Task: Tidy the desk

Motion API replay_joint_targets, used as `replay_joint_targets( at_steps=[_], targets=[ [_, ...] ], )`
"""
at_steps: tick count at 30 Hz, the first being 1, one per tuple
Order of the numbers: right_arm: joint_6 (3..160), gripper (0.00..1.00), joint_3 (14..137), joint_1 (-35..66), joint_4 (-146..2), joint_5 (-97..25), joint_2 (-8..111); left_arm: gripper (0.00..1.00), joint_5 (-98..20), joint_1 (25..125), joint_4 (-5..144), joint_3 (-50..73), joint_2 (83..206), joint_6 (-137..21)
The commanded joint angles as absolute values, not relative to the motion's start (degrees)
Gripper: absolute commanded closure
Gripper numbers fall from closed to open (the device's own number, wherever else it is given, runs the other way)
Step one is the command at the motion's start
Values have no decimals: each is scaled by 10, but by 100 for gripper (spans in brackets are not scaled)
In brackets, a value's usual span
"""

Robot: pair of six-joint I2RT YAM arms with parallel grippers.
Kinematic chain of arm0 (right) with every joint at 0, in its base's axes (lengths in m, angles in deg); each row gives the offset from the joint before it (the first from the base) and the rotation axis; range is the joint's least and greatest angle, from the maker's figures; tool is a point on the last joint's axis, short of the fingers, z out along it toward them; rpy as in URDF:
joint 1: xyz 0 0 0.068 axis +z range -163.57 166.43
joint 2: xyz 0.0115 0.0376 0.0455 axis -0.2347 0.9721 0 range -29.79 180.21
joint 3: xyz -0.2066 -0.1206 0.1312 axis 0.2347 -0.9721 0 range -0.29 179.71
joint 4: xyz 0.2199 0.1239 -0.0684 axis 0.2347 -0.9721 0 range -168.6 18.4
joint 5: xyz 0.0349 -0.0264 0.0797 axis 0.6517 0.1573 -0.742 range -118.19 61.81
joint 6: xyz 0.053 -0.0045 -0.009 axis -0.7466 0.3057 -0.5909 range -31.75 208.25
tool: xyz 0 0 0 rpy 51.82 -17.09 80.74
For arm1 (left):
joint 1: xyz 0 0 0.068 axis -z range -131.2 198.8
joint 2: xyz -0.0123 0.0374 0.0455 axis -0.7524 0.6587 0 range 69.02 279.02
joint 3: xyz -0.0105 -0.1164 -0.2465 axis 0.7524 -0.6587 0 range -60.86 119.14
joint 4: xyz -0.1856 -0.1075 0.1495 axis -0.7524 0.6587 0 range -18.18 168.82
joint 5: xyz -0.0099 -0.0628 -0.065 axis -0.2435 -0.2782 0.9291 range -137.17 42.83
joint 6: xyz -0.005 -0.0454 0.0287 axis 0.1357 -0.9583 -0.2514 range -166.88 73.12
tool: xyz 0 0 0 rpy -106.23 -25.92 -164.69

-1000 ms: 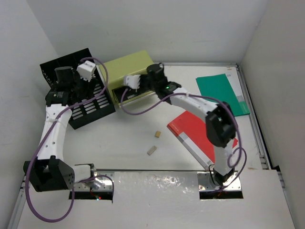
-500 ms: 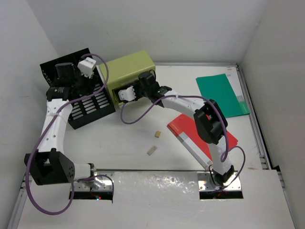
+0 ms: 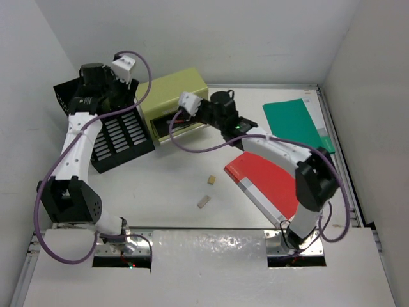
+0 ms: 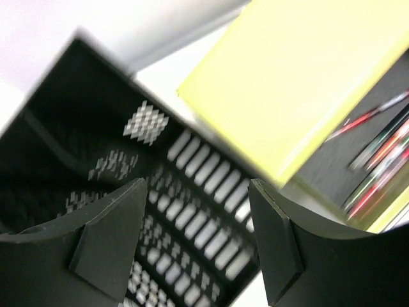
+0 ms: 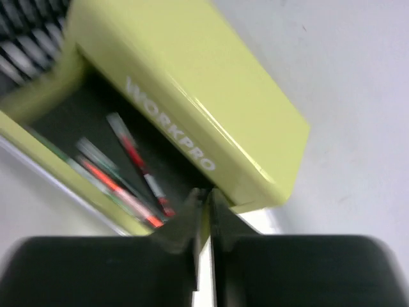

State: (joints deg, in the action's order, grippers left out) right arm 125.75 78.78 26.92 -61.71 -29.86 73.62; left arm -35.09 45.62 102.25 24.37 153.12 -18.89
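The desk (image 3: 172, 185) is a white tabletop with an olive-green drawer box (image 3: 172, 89) at its back left. The drawer stands open, and several pens (image 5: 128, 173) lie inside. My right gripper (image 3: 182, 117) is at the drawer's right front corner. In the right wrist view its jaws (image 5: 204, 195) are nearly together in the air in front of the drawer's corner. My left gripper (image 3: 104, 94) hangs open and empty above the black mesh organizer (image 3: 118, 137). The left wrist view shows the left gripper (image 4: 197, 192) over the mesh (image 4: 198, 173), with the box (image 4: 300, 77) to the right.
A red folder (image 3: 268, 176) lies at centre right, with a green folder (image 3: 297, 125) behind it. Two small tan blocks (image 3: 210, 181) (image 3: 204, 202) sit mid-desk. White walls enclose the back and both sides. Cables loop from both arms.
My right gripper moved to the drawer's front, then up, back and right to its corner, with the jaws nearly shut. My left arm rose and swung back over the organizer.
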Motion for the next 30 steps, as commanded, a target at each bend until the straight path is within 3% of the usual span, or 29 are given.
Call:
replay_joint_targets(
  at_steps=[1,8,16,22,30],
  targets=[
    [939,100,733,259,-601,-366,679,37,-355,483,978,290,1558,-199],
    [753,100,645,259,-552,-346,701,37,-396,506,964,370,1661,-237],
    [773,100,736,258,-664,-363,753,37,-417,514,955,391,1715,-254],
    [835,100,897,251,-803,-361,838,38,-422,519,952,385,1724,-255],
    [872,100,953,236,-860,-401,869,38,-432,520,951,368,1721,-241]
  ],
)
